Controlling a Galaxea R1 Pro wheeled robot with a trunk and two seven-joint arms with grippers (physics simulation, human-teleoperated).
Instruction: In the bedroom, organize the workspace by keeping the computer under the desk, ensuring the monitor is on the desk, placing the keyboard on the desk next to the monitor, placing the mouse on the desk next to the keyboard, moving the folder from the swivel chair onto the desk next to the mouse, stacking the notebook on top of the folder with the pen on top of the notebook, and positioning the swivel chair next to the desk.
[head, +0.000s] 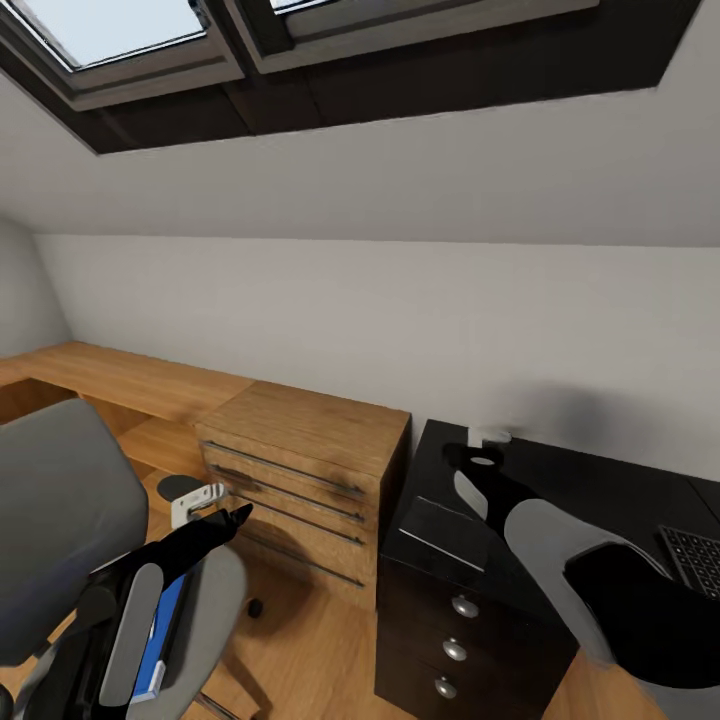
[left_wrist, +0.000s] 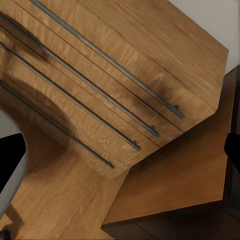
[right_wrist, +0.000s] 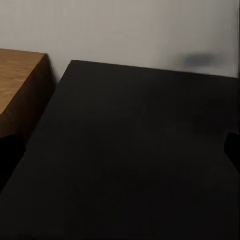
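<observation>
both sets of jaws stand apart with nothing between them, judging from the wrist views, where dark finger edges sit at opposite borders with bare surface in the gap. the left gripper (head: 222, 522) hangs over the front of the swivel chair (head: 60, 510), its tips aimed toward the wood drawer unit (head: 305, 465); the right gripper (head: 478, 462) hovers above the near end of the desk (head: 440, 530).

nearest in the head view, the folder (head: 163, 630) lies on the chair seat, a strip of bright blue showing beside the left forearm, which covers the rest. it looks thin, flat and light, likely stiff enough to hold its shape but slick-faced; lying flush on soft upholstery, it offers little for fingers to get under. the free edge toward the seat's front seems the best place to pinch, and a tilt first would help. a one-edge grip may let it sag or slip.

further out, the black drawers (head: 455, 650) sit under the desk top, and a corner of the keyboard (head: 690, 560) shows at the far right of the desk.

the head view alone gives the folder and both arms together. the left wrist view looks past it onto the drawer unit's long handles (left_wrist: 107, 95) and the floor (left_wrist: 175, 175); the right wrist view gives the glossy black top (right_wrist: 130, 165) against the wall (right_wrist: 120, 30).
</observation>
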